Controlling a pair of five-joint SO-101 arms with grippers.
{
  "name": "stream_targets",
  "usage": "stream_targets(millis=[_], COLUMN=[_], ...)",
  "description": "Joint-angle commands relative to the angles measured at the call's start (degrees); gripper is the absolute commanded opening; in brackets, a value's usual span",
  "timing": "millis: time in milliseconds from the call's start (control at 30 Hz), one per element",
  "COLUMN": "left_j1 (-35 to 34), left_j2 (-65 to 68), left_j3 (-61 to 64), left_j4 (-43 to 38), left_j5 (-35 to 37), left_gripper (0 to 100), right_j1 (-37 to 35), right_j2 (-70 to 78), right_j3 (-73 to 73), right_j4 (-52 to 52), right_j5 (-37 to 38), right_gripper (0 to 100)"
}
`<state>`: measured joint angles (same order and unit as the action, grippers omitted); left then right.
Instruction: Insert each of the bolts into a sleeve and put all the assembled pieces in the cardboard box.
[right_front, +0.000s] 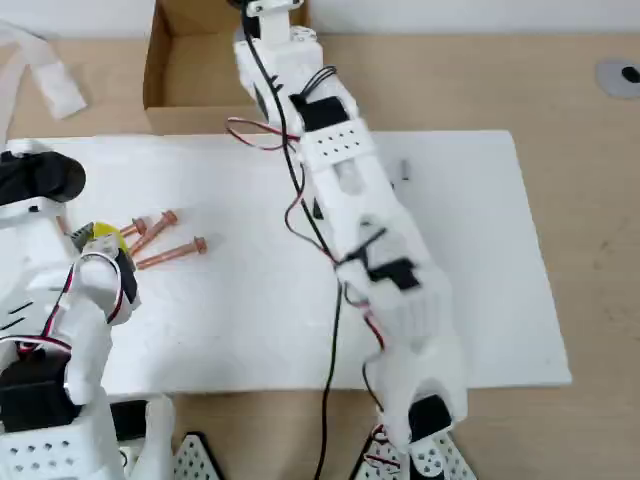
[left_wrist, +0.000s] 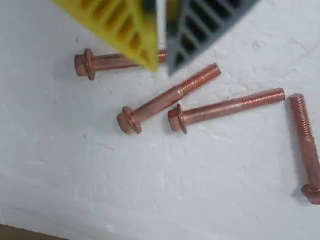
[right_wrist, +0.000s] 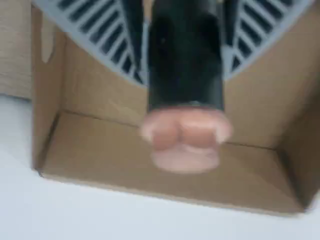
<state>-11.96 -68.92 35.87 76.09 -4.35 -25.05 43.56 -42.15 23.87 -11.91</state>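
Note:
Several copper bolts (left_wrist: 170, 97) lie loose on the white board (right_front: 470, 260), among them one with its head at the left (left_wrist: 102, 63) and one off to the side (left_wrist: 305, 140). My left gripper (left_wrist: 161, 65), one finger yellow and one grey, is shut just above that bolt's threaded end; from above it (right_front: 100, 240) sits beside the bolts (right_front: 170, 250). My right gripper (right_wrist: 185, 50) is shut on a black sleeve (right_wrist: 185, 65) with a bolt head (right_wrist: 185, 142) sticking out, held over the open cardboard box (right_wrist: 100, 145). The right arm stretches up the table to the box (right_front: 185, 75).
The board covers most of the wooden table. White strips (right_front: 45, 75) lie at the far left corner, and a grey disc (right_front: 620, 78) lies at the far right. A small dark mark (right_front: 405, 170) is on the board. Red and black cables (right_front: 300, 200) hang along the right arm.

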Motion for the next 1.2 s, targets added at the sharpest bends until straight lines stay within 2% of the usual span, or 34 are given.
stream_targets(millis=[0,200,400,567,733,800,967,1067,1167], left_j1=[-0.6,-0.6,-0.8,-0.5,-0.7,-0.7,-0.8,-0.9,-3.9], left_j2=[-0.4,-0.4,-0.4,-0.4,-0.4,-0.4,-0.4,-0.4,-0.4], left_j3=[0.0,0.0,3.6,6.5,6.4,6.2,5.9,5.9,5.9], left_j4=[-1.1,-1.1,-3.0,-3.9,-3.9,-3.9,-3.9,-3.9,-4.3], left_j5=[-0.5,-0.5,-0.5,-0.5,-0.5,-0.5,-0.5,-0.4,-0.2], left_gripper=[1,1,1,1,1,1,1,6,10], right_j1=[2.2,2.8,3.5,4.4,4.8,4.7,4.7,4.7,4.7], right_j2=[9.5,24.3,32.6,34.1,34.2,34.0,33.8,33.8,33.8], right_j3=[-18.0,-33.2,-40.0,-40.6,-40.4,-40.7,-40.7,-40.9,-44.0], right_j4=[-1.5,-1.4,-1.4,-1.4,-0.9,1.5,4.5,6.0,9.0], right_j5=[-0.4,-0.2,-0.1,-0.1,-0.1,-0.1,-0.1,-0.1,-0.1], right_gripper=[0.9,0.9,1.2,2.7,17.4,20.4,22.1,22.1,22.0])
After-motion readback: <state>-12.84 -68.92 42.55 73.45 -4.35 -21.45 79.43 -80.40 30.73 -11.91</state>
